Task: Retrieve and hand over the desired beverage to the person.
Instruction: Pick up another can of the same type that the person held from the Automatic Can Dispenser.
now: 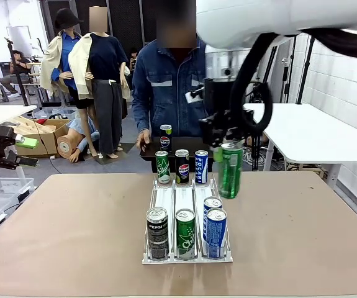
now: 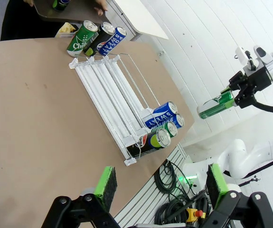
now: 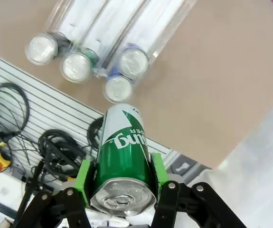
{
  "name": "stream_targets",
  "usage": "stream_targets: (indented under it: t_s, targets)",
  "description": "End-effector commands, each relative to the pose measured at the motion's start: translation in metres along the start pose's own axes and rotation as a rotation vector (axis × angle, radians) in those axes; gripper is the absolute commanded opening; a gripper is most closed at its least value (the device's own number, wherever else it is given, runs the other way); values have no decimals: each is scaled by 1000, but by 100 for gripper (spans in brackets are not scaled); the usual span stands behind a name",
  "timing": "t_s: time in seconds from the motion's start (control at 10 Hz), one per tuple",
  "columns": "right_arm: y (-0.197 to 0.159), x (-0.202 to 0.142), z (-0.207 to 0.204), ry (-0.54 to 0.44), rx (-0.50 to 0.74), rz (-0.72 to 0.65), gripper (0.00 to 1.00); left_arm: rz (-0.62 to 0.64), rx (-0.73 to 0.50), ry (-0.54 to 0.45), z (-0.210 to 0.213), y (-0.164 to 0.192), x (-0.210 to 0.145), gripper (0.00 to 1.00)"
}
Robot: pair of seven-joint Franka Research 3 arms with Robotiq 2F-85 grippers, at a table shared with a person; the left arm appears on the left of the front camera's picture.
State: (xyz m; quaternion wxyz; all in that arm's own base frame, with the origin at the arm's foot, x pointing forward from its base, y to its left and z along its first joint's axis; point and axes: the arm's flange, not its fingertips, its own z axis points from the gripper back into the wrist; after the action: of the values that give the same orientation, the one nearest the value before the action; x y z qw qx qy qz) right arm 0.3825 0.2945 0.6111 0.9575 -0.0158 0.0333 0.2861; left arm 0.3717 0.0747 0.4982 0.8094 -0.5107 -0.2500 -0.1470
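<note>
My right gripper (image 1: 230,148) is shut on a green soda can (image 1: 231,169), held upright in the air just right of the rack's far end. In the right wrist view the green can (image 3: 123,156) sits between the green pads (image 3: 85,178) above the table's near edge. My left gripper (image 2: 162,183) is open with nothing in it, hovering off the table's left edge and far from the cans. The person (image 1: 169,93), in a blue denim jacket, stands at the far side with a hand (image 1: 144,139) on a dark tray.
A clear three-lane rack (image 1: 175,195) stands mid-table with green, black and blue cans at its far end and several at the near end (image 1: 185,233). A Pepsi can (image 1: 166,138) stands on the person's dark tray (image 1: 190,144). A white table (image 1: 315,130) is at right.
</note>
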Motion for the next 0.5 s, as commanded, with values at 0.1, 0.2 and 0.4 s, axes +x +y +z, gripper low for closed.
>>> stream_targets:
  t_s: [0.1,0.2,0.4]
  targets:
    - [-44,-40,-6,-8,-73,8,0,-7,3,7,3,-1,-2,100]
    - [-60,-51,-9,-9,-92,9,0,-7,3,7,3,-1,-2,100]
    - [-100,-68,-18,-11,-90,29,0,-7,3,7,3,-1,-2,100]
